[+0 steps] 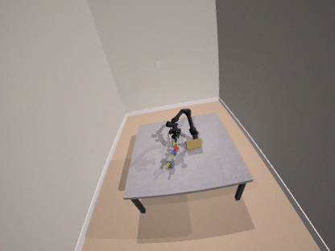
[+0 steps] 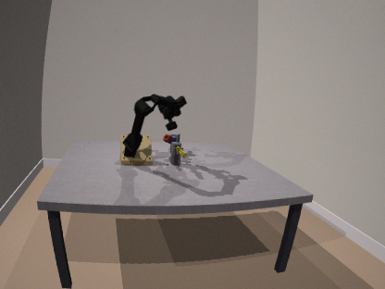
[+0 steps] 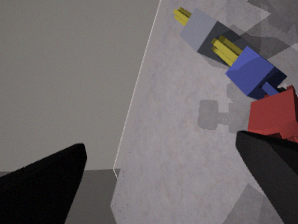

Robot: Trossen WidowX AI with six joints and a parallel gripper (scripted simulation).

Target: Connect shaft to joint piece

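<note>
The black gripper (image 1: 174,133) (image 2: 171,125) (image 3: 161,142) hangs above the table (image 1: 209,169) (image 2: 208,178) (image 3: 165,100), fingers spread wide, holding nothing. Below are red (image 1: 176,148) (image 2: 167,138) (image 3: 274,114) and blue pieces (image 1: 173,153) (image 2: 174,139) (image 3: 252,72).

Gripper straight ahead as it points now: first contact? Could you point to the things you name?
Probably the red piece (image 1: 175,148) (image 2: 167,138) (image 3: 272,114), clipped by the gripper's (image 1: 175,133) (image 2: 171,125) (image 3: 162,141) picture-right finger in the wrist view; depth unclear, so maybe tabletop (image 1: 217,161) (image 2: 102,181) (image 3: 165,90).

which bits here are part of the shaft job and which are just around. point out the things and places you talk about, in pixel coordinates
Part of the job:
- gripper (image 1: 175,132) (image 2: 171,119) (image 3: 161,142), open
- red piece (image 1: 176,148) (image 2: 167,138) (image 3: 273,112)
- blue piece (image 1: 173,153) (image 3: 250,71)
- yellow shaft (image 1: 167,165) (image 2: 180,151) (image 3: 227,51)
- grey block (image 1: 171,162) (image 2: 175,154) (image 3: 201,30)

Just around:
- table (image 1: 217,169) (image 2: 93,185) (image 3: 165,100), only a support
- tan base (image 1: 194,144) (image 2: 145,158), under the arm

No loose clutter stands out.
</note>
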